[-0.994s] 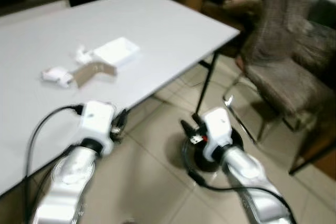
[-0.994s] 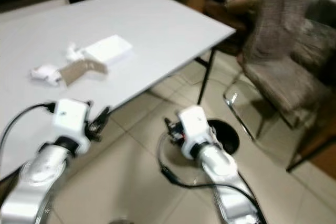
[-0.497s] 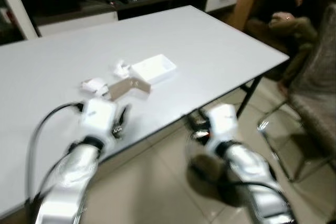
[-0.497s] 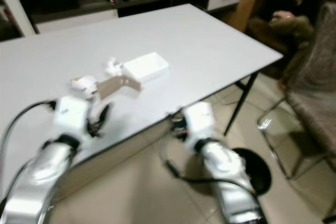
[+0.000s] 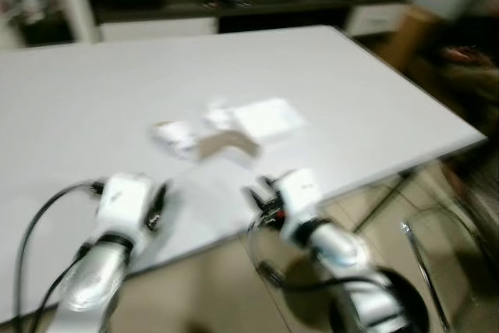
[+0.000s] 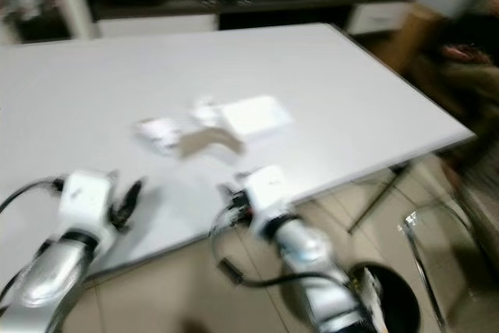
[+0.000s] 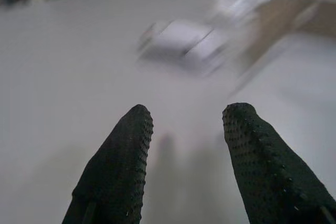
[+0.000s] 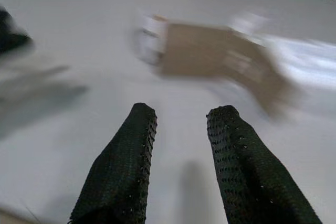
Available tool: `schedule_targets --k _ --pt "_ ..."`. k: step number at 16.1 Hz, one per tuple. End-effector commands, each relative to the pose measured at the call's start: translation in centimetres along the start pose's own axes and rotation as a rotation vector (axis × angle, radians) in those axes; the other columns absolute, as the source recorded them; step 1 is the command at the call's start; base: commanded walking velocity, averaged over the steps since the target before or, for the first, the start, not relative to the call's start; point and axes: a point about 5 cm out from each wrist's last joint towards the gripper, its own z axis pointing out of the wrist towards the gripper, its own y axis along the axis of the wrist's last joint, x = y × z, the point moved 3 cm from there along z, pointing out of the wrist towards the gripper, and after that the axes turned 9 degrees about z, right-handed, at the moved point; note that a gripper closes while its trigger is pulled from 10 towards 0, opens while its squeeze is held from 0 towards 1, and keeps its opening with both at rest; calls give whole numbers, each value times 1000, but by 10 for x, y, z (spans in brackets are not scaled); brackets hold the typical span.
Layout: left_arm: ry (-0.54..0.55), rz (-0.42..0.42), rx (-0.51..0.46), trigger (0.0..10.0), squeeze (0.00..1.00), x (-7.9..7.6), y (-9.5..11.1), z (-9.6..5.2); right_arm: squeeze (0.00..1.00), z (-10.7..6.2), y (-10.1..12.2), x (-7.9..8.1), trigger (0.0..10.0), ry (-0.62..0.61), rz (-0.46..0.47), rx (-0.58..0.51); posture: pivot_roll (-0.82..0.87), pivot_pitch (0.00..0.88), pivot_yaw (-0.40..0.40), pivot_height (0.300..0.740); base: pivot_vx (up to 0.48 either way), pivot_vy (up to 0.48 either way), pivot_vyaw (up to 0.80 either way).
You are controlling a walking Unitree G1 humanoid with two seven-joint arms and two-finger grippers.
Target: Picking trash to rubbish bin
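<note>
Trash is lying in a small cluster on the white table (image 5: 374, 107): a white box (image 5: 267, 118), a bent brown cardboard piece (image 5: 224, 144) just beside it, and a crumpled white scrap (image 5: 175, 135) (all blurred). The black rubbish bin (image 6: 390, 302) is standing on the tiled floor below the table's near edge. Both the left gripper (image 7: 186, 129) and the right gripper (image 8: 181, 124) are hovering over the table short of the cluster, fingers apart and holding nothing.

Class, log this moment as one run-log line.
left gripper: open, empty | right gripper: open, facing cardboard piece | trash: on white table | rubbish bin: floor
</note>
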Motion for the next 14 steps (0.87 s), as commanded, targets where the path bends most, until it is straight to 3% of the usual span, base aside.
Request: schedule_targets --k 1,3,5,7,9,11,13,14 --pt "-15 -2 -69 10000 0 -7 21 -1 0 -8 0 -13 10000 -30 -8 2 104 53 -112 740 326 0 800" --pt "-37 27 -100 10000 0 -6 30 9 0 -6 4 -33 10000 -130 17 -34 101 43 -91 740 298 0 0" --pt "-59 38 -114 10000 0 -7 32 15 0 -9 8 -42 10000 -184 8 -90 92 50 -65 740 292 0 0" --pt "-90 34 -126 10000 0 -8 37 19 0 -13 37 -43 10000 -213 37 -226 77 40 -35 740 120 0 0" --pt "-130 66 -113 10000 0 -13 37 24 0 -14 51 -52 10000 -261 24 -273 65 45 -10 740 0 0 0" --pt "-147 69 -120 10000 0 -14 41 27 0 -15 56 -60 10000 -304 24 -266 64 48 6 740 0 0 0" --pt "-161 52 -141 10000 0 -13 49 37 0 -12 53 -90 10000 -406 -7 -117 46 45 28 740 0 0 0" --pt "-162 49 -142 10000 0 -12 50 40 0 -10 52 -95 10000 -408 -9 -84 43 45 29 740 0 0 0"
